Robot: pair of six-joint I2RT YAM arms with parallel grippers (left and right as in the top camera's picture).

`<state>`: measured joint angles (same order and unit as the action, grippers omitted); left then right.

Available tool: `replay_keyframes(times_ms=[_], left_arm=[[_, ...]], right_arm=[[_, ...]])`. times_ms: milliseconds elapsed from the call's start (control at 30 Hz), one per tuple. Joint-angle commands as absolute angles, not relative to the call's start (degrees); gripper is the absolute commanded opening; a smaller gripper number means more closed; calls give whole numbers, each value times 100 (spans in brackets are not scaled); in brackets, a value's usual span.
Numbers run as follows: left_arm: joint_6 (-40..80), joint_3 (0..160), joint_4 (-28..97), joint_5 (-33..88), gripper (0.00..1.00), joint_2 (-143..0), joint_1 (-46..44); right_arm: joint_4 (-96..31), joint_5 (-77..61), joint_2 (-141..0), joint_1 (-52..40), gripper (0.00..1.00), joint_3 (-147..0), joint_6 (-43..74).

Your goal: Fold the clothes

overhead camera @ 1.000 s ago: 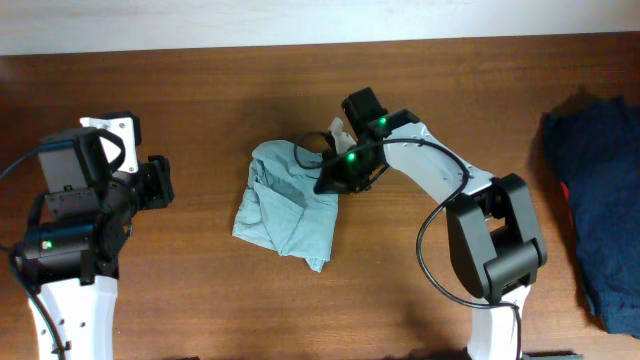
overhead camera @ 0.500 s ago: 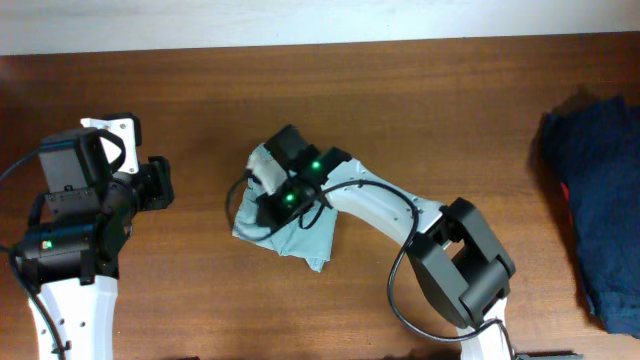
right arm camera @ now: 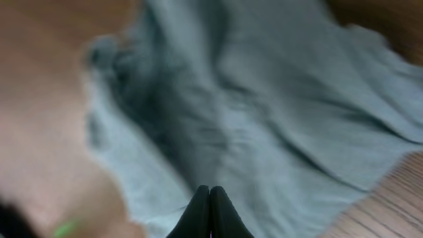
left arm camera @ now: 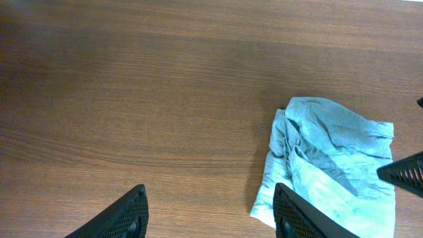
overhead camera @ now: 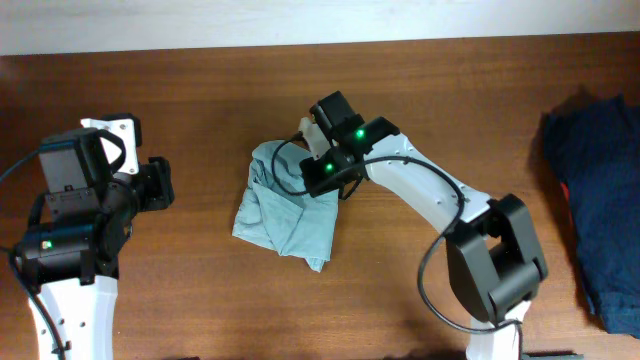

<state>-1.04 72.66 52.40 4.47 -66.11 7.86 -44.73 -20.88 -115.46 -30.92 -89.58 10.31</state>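
A crumpled light teal cloth (overhead camera: 285, 205) lies on the wooden table (overhead camera: 200, 290), left of the middle. It also shows in the left wrist view (left arm camera: 334, 158) and fills the blurred right wrist view (right arm camera: 264, 112). My right gripper (overhead camera: 316, 178) hovers over the cloth's upper right part. Its fingers (right arm camera: 209, 193) are pressed together with nothing showing between them. My left gripper (overhead camera: 160, 183) is at the left, well apart from the cloth. Its fingers are spread wide and empty (left arm camera: 211, 218).
A pile of dark blue clothes (overhead camera: 595, 200) with a bit of red (overhead camera: 565, 195) lies at the table's right edge. Bare wood lies between the cloth and the pile and along the front.
My right arm swung left across the cloth half a second ago and has come back to its upper right part. The cloth's shape is about the same. The left arm has not moved.
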Motion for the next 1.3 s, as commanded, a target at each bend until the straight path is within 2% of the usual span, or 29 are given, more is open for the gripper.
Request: replay_keyframes(times_ms=[0,67,100,267,467,567,767,900,1067,1267], left_arm=[[-174,7360,5238,491,60,-6604,805],[-174,7360,5238,491,60,-6604,805],[-174,7360,5238,491,60,-6604,805],[-174,7360,5236,489,60,-6604,805],[-174,7360,5236,489,60,-6604,805],[-174,7360,5240,489,60,-6604,805],[-174,7360,5238,489,60,-6604,805],[-174,7360,5282,489,60,-6604,805],[-174,7360,5251,489,60,-6604,805],[-174,7360,5258,489,60,-6604,805]], right_arm=[[-4462,-1741,-12197,-3190,4,-8936,1704],[-4434,-1942,-12401,-3225,4,-8936,1855],[-4412,-2484,-12477,-3315,4,-8936,1802],[-4381,-4810,-12311,-3846,4,-8969,480],[-4418,-4403,-11977,-4106,4,-9013,84],[-4458,-5212,-11952,-4040,4,-9013,-434],[-4099,-3802,-11952,-4036,4,-9013,165],[-4713,-2167,-11952,-3809,4,-9013,1052],[-4812,-2047,-11977,-3671,4,-9011,1149],[-4495,-2237,-12342,-4095,4,-9006,1297]])
